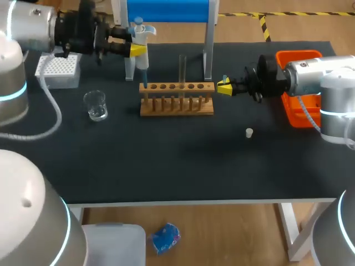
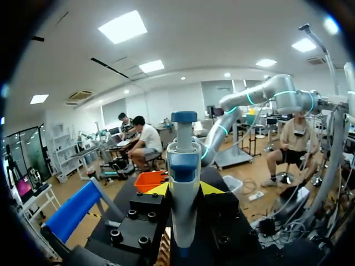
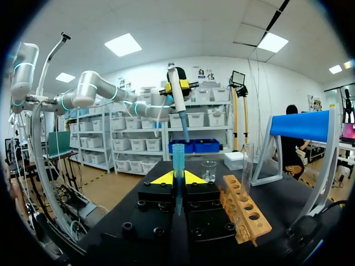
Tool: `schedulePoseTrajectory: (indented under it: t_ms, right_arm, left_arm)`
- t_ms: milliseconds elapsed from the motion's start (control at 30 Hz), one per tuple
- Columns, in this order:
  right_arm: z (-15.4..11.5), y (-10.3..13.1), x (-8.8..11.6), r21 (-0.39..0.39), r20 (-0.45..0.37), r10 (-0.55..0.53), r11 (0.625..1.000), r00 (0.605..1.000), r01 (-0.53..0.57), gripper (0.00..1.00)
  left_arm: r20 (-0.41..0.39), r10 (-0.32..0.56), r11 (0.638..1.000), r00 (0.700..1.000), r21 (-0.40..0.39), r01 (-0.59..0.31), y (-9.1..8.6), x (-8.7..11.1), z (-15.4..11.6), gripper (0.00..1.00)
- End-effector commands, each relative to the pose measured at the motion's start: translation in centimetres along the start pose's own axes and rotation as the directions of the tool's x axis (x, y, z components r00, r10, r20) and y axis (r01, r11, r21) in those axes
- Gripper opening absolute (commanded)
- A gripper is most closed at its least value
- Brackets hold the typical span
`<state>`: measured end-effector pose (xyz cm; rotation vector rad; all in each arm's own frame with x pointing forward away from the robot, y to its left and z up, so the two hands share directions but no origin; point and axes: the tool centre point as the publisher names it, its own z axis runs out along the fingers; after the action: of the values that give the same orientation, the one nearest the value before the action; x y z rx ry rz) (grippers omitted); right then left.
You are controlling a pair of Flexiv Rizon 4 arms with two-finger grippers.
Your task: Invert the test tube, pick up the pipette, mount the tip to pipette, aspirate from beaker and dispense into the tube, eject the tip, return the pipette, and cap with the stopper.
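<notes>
Gripping the pipette (image 1: pixel 140 34) upright, the left tool (image 1: pixel 138 50) is closed around its body above the far side of the worktop (image 1: pixel 166 160), behind the left end of the wooden rack (image 1: pixel 177 105). The right tool (image 1: pixel 224 87) is closed on a blue pipette tip (image 3: pixel 178 158), just beside the rack's right end. The test tube (image 1: pixel 182 69) stands upright in a middle hole, the beaker (image 1: pixel 96 105) sits left of the rack, and the white stopper (image 1: pixel 249 132) lies apart to its right.

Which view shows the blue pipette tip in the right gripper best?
Right wrist view: the pipette tip stands upright, close and clear, in the right gripper. Head view shows only a blue speck of it; left wrist view shows none, only the pipette.
</notes>
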<state>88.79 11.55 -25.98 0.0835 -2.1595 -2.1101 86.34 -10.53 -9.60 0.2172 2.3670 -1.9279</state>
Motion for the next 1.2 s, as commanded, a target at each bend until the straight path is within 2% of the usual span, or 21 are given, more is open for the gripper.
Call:
schedulePoseTrajectory:
  t_ms: [33,267,333,467,567,600,700,767,1000,1200]
  right_arm:
    - [0.0,0.0,0.1,0.001,0.000,-0.001,1.000,1.000,0.001,0.00]
    - [0.0,0.0,0.1,0.001,0.000,-0.001,1.000,1.000,0.001,0.00]
    - [0.0,0.0,0.1,0.001,0.000,-0.001,1.000,1.000,0.001,0.00]
    - [0.0,0.0,0.1,0.001,0.000,-0.001,1.000,1.000,0.001,0.00]
    - [0.0,0.0,0.1,0.001,0.000,-0.001,1.000,1.000,0.001,0.00]
    - [0.0,0.0,0.1,0.001,0.000,-0.001,1.000,1.000,0.001,0.00]
    - [0.0,0.0,0.1,0.001,0.000,-0.001,1.000,1.000,0.001,0.00]
    - [0.0,0.0,0.1,0.001,0.000,-0.001,1.000,1.000,0.001,0.00]
    - [0.0,0.0,0.1,0.001,0.000,-0.001,1.000,1.000,0.001,0.00]
    - [0.0,0.0,0.1,0.001,0.000,-0.001,1.000,1.000,0.001,0.00]
  left_arm:
    - [-0.617,0.027,0.999,0.787,0.051,0.006,0.6,-0.5,0.3,0.00]
    - [-0.542,0.024,0.999,0.840,0.052,0.006,0.7,1.2,1.4,0.00]
    - [-0.527,0.012,1.000,0.850,0.029,0.004,0.8,1.8,1.7,0.00]
    - [-0.487,-0.065,0.998,0.871,-0.030,0.058,1.5,2.6,2.3,0.00]
    - [-0.414,-0.106,0.994,0.904,-0.036,0.100,2.0,3.0,2.3,0.00]
    - [-0.360,-0.120,0.993,0.925,-0.032,0.117,2.3,3.1,2.1,0.00]
    - [-0.265,-0.144,0.990,0.953,-0.035,0.140,2.8,3.3,1.3,0.00]
    - [-0.243,-0.139,0.990,0.960,-0.016,0.139,2.9,3.3,0.9,0.00]
    - [-0.125,-0.129,0.992,0.984,-0.024,0.127,2.3,3.3,0.0,0.00]
    - [-0.109,-0.124,0.992,0.986,-0.019,0.122,2.2,3.5,0.2,0.00]
